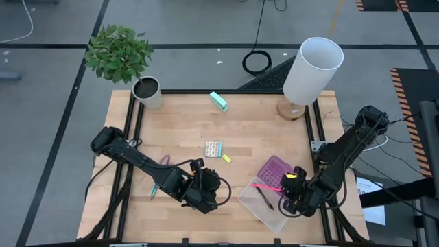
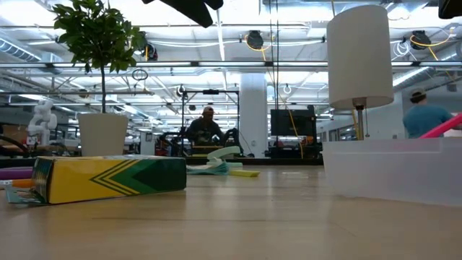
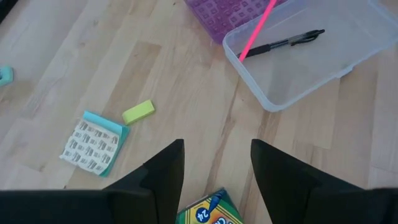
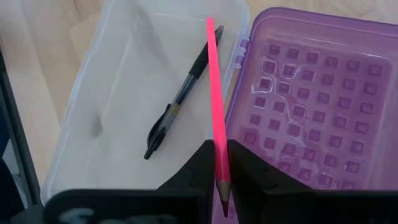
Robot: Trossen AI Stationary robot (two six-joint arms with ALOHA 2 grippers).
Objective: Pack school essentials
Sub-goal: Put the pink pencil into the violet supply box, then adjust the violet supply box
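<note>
The right hand (image 4: 221,163) is clenched on a pink pencil (image 4: 216,99), pinching it near its sharpened tip, and holds it slanting over the clear box (image 4: 118,93), just where the box meets its purple lid (image 4: 311,106). A black pen (image 4: 177,102) lies inside the clear box. From above, the box (image 1: 264,206) sits at the front right of the wooden bench (image 1: 254,130), with the lid (image 1: 273,168) open behind it and the right hand (image 1: 291,186) at its right edge.

The left hand (image 3: 214,165) is released, its fingers spread apart above the green and yellow crayon box (image 3: 208,211), which rests on the bench front left of centre. Farther back lie a small patterned card (image 3: 93,144) and, just beside it, a yellow eraser (image 3: 138,112). Purple-handled scissors (image 1: 164,160) show beside the left arm. A teal block (image 1: 219,101) lies well apart near the back edge.
</note>
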